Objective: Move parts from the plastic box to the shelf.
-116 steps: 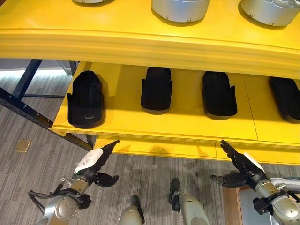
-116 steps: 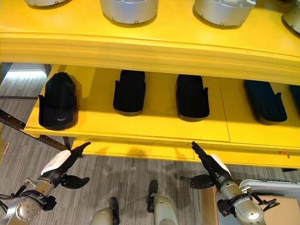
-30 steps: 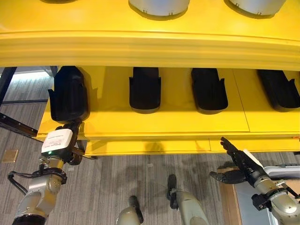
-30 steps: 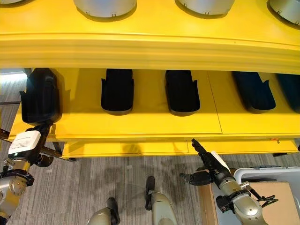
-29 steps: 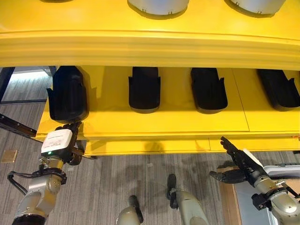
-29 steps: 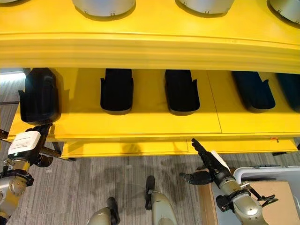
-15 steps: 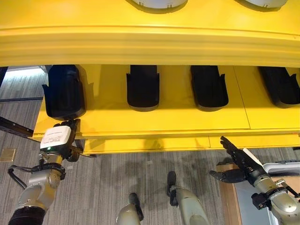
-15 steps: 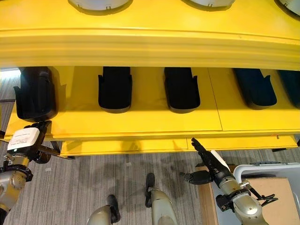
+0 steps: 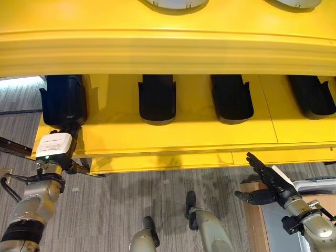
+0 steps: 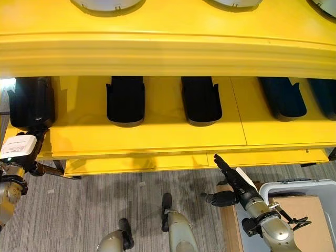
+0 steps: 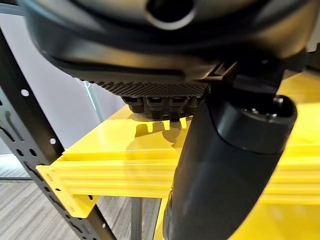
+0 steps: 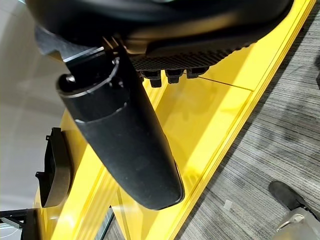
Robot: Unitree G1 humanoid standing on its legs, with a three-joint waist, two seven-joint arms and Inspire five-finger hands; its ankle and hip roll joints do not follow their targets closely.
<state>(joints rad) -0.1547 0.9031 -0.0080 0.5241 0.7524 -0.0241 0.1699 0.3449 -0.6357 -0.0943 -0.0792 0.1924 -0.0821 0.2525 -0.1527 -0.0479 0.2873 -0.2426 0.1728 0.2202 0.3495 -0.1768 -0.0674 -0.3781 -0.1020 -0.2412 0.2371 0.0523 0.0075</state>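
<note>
On the lower board of the yellow metal shelf [image 9: 184,139] lie five black moulded plastic parts in a row: one at 9 o'clock [image 9: 62,100], then a second [image 9: 156,98], a third [image 9: 231,98], a fourth and a fifth [image 9: 313,96] toward 3 o'clock. Left robot hand [image 9: 54,148], bearing a white label too small to read, reaches up to the 9 o'clock part; it does not grip it. Right robot hand [image 10: 234,188], spread and empty, hangs at 5 o'clock beside the grey plastic box [image 10: 294,184], which holds a brown board [image 10: 307,215].
</note>
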